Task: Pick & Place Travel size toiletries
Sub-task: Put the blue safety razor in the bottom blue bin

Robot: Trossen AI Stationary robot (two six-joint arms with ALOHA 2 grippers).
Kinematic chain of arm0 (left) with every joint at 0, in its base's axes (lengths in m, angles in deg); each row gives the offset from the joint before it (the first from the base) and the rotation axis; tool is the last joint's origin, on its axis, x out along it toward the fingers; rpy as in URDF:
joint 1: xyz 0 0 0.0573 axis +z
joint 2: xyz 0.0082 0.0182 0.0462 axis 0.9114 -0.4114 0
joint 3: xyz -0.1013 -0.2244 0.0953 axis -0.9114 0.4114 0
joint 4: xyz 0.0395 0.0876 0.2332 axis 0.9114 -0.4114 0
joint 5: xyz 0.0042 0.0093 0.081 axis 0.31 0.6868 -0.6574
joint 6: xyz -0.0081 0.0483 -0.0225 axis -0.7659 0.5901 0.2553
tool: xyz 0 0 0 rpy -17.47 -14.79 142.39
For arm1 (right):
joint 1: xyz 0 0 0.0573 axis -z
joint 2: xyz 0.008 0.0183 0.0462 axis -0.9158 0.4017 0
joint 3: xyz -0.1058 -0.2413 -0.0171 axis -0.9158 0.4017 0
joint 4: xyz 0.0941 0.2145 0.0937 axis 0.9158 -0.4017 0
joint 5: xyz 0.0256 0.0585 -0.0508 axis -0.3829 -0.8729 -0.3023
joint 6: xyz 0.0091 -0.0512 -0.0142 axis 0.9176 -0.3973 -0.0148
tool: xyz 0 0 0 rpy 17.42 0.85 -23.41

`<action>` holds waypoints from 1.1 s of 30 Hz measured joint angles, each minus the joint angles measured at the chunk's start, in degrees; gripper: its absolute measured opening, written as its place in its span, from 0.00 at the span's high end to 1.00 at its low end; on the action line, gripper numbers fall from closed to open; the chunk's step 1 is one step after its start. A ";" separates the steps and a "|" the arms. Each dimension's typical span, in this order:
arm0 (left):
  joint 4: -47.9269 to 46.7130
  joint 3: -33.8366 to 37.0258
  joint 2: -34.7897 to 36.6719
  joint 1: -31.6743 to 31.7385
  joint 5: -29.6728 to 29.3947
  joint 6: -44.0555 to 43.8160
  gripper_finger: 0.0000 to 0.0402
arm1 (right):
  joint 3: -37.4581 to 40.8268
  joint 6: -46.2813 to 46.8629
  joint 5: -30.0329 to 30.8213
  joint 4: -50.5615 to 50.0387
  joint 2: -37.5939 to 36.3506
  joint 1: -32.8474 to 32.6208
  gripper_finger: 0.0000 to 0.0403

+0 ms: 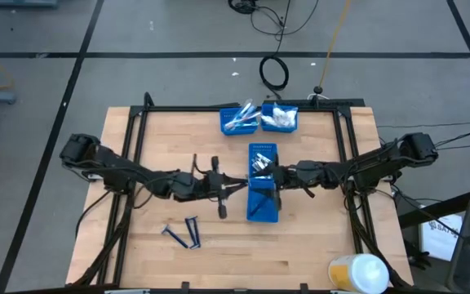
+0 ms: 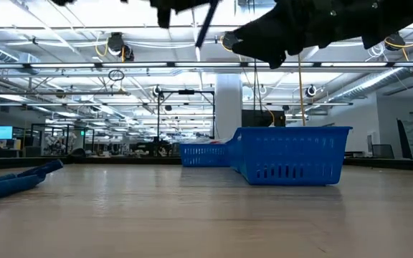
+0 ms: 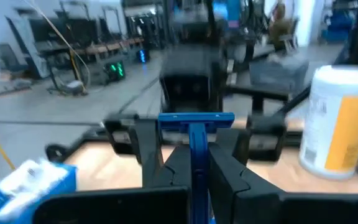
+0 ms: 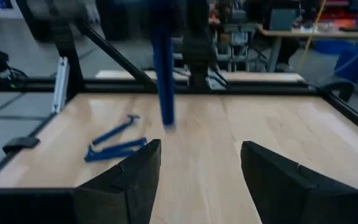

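My left gripper [image 3: 197,163] is shut on a dark blue T-shaped razor [image 3: 196,119] and hovers over the table's middle [image 1: 228,186], just left of a blue bin [image 1: 262,204]. In the right wrist view that razor [image 4: 162,74] hangs in the air, handle downward. Three more razors [image 1: 182,234] lie flat on the wood near the front left; they also show in the right wrist view [image 4: 114,144]. My right gripper [image 4: 197,165] is open, holds nothing, and sits above the middle bins [image 1: 273,174], facing the left gripper. My left gripper pinches the razor's handle [image 3: 197,148] between its two fingers, which lie across it. The T-shaped head [image 3: 196,118] stands beyond the fingertips. The razor is lifted clear of the table, its free handle end [image 4: 166,121] hanging below the hold.
Two blue bins stand end to end at the table's centre; the far one [image 1: 262,158] holds silvery tubes. Two more bins at the far edge hold sticks [image 1: 239,120] and white packets [image 1: 280,118]. A white and yellow canister [image 1: 357,272] stands at the near right corner.
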 joint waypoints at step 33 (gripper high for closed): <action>4.55 -0.31 -7.16 3.17 0.55 -8.73 0.83 | -0.02 -2.27 -2.62 12.89 9.62 0.32 0.94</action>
